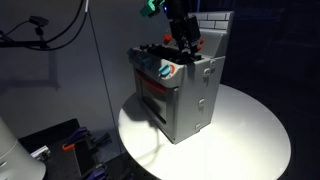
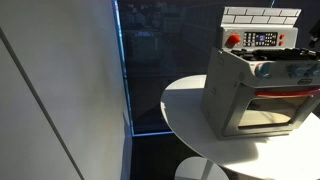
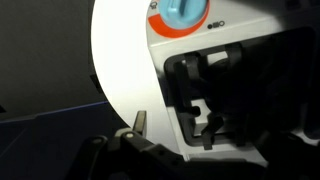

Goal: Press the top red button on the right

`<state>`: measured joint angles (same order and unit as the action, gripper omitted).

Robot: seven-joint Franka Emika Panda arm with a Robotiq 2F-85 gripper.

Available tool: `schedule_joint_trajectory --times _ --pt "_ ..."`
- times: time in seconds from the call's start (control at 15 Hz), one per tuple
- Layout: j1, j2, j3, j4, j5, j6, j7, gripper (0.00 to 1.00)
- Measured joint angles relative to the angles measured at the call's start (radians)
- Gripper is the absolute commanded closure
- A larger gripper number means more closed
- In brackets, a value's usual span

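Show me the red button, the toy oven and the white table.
red button [image 2: 233, 40]: in an exterior view, its red face.
toy oven [image 2: 222, 95]: in an exterior view, its grey side wall.
white table [image 2: 185, 100]: in an exterior view, bare top beside the oven.

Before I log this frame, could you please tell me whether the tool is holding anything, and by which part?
Nothing seems held: the tool hangs above the toy stove, with no object at its fingertip in the wrist view.

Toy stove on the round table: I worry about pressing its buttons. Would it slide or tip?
It looks like light plastic, so the toy stove may slide on the smooth white table. Its broad, boxy base makes tipping unlikely.
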<state>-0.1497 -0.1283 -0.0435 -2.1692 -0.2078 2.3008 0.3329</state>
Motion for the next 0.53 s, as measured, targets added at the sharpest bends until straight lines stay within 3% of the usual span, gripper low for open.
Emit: schedule_joint_trajectory --times 0.53 --pt "0.006 0.063 0.000 0.051 0.000 0.078 0.000 0.00"
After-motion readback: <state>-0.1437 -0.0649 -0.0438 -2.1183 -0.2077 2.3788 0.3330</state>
